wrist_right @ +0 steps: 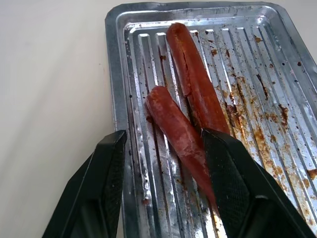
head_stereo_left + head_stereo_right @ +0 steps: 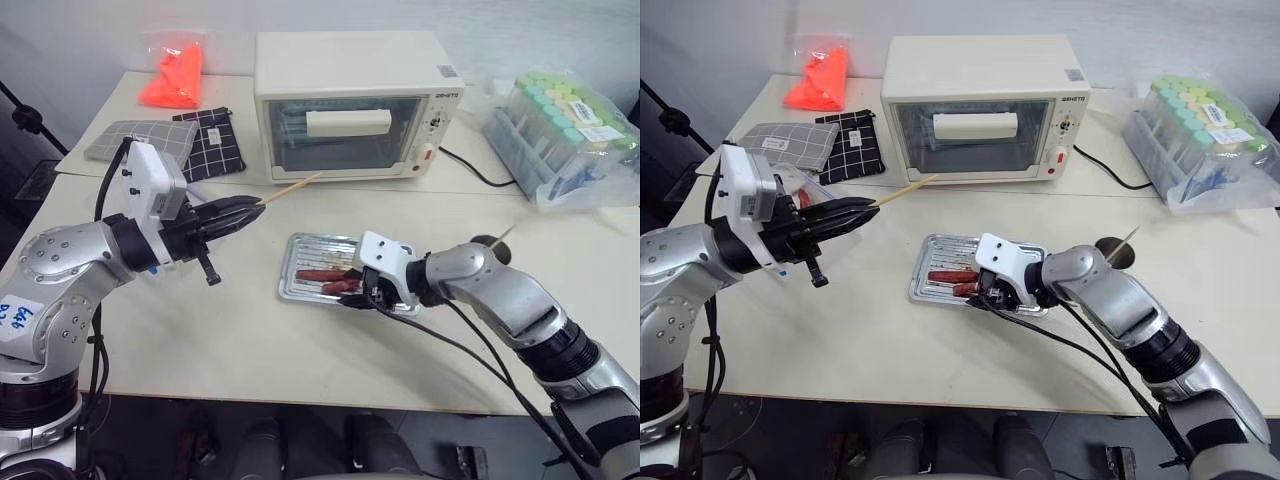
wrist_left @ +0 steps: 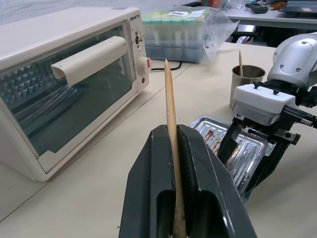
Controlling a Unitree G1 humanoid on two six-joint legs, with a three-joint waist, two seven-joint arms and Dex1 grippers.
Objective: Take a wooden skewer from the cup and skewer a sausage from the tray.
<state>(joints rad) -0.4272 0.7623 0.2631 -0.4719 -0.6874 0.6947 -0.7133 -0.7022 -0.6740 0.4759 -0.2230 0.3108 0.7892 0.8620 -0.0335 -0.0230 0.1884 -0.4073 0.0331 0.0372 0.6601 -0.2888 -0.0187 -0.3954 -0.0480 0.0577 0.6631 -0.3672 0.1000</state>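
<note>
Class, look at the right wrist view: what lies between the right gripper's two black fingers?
The nearer sausage lies between the right gripper's fingers, on the tray's ridged floor; the jaws stand open around it.

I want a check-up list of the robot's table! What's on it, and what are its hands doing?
Surface: pale table, no spills seen.
Job's things: wooden skewer held; two sausages in greasy tray; cup with another stick.
Clutter: toaster oven, checked pouches, orange bag, bagged green-capped tubes.
Hands: left hand shut on the skewer; right hand open around the nearer sausage.
Cables: oven cord on table; black wires along both arms.
Surroundings: grey wall; a second table seen from the left wrist.
</note>
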